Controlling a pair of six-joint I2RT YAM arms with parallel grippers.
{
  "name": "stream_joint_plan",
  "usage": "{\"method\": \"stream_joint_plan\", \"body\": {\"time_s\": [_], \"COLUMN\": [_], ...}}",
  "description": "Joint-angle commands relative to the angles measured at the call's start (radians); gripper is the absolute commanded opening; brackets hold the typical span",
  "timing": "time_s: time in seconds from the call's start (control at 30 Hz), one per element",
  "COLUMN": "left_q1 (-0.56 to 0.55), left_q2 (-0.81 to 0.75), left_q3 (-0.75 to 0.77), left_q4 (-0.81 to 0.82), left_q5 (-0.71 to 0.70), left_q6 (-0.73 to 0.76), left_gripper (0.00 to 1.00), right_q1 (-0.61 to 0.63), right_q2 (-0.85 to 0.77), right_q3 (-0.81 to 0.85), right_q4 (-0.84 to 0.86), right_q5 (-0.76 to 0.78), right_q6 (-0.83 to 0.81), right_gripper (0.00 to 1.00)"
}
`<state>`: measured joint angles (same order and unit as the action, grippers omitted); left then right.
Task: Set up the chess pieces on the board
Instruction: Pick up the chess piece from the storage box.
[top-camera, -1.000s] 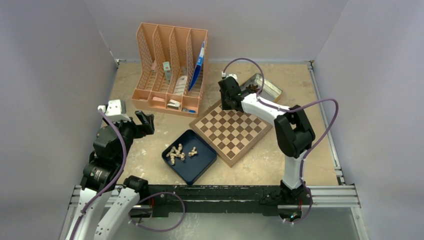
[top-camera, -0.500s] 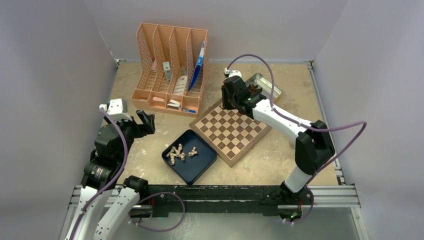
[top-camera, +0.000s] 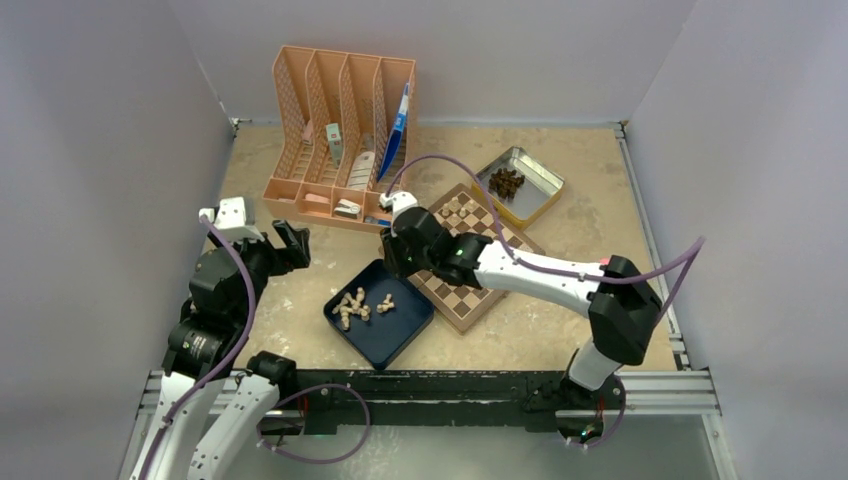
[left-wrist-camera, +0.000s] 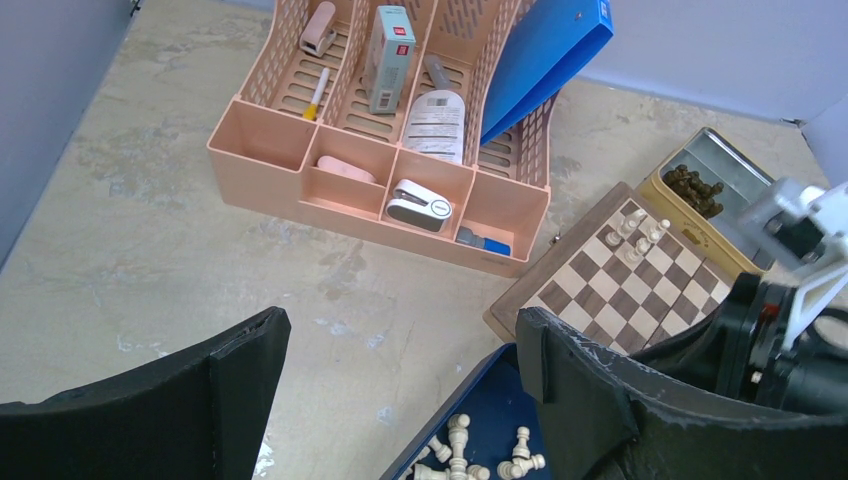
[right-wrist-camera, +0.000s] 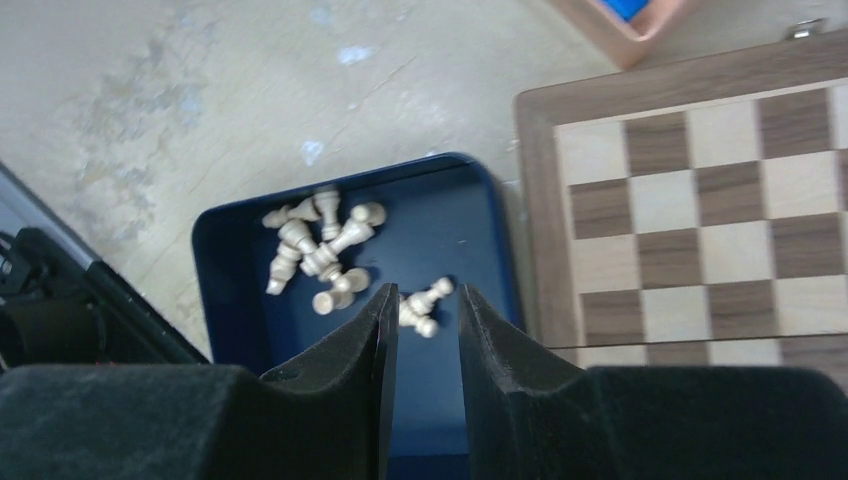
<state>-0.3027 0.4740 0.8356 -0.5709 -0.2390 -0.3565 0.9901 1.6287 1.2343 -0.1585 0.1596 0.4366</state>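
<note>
Several pale chess pieces (top-camera: 360, 303) lie in a heap in the dark blue tray (top-camera: 385, 335); they also show in the right wrist view (right-wrist-camera: 320, 250) and the left wrist view (left-wrist-camera: 470, 450). A few pale pieces (top-camera: 457, 210) stand at the far corner of the board (top-camera: 455, 300). My right gripper (top-camera: 392, 262) hovers over the tray's far edge, jaws narrowly apart and empty, with two pieces (right-wrist-camera: 420, 300) below the gap. My left gripper (top-camera: 290, 245) is wide open and empty, left of the tray.
A peach desk organizer (top-camera: 340, 140) with a blue folder and small items stands at the back left. A metal tin (top-camera: 518, 183) holding dark pieces sits behind the board. My right arm stretches across the board.
My right gripper has swung from the board's far corner, near the tin, across the board to above the blue tray. Pale pieces now show on the far corner. The left arm has not moved.
</note>
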Motion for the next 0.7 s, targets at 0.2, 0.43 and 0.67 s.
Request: {"method": "stream_joint_plan", "body": {"time_s": [0.2,0.43,0.67], "left_q1": [-0.003,-0.003,-0.002], "left_q2": [0.006,0.005,-0.006], "left_q3": [0.000,0.000,0.000], "left_q4": [0.026,0.022,0.021], "left_q5": [-0.003,-0.003,-0.002], "left_q6": [-0.001,-0.004,-0.008], "left_gripper": [0.84,0.84,0.84], "right_q1": [0.131,0.160,0.174], "right_q2": [0.122,0.192,0.226], "right_q3": [-0.010,0.008,0.015], "right_q4": [0.093,0.074,0.053], "right_q5": [-0.017,-0.033,0.004], "right_q6": [0.037,0.036,0.040], "right_gripper": [0.30,0.30,0.30]}}
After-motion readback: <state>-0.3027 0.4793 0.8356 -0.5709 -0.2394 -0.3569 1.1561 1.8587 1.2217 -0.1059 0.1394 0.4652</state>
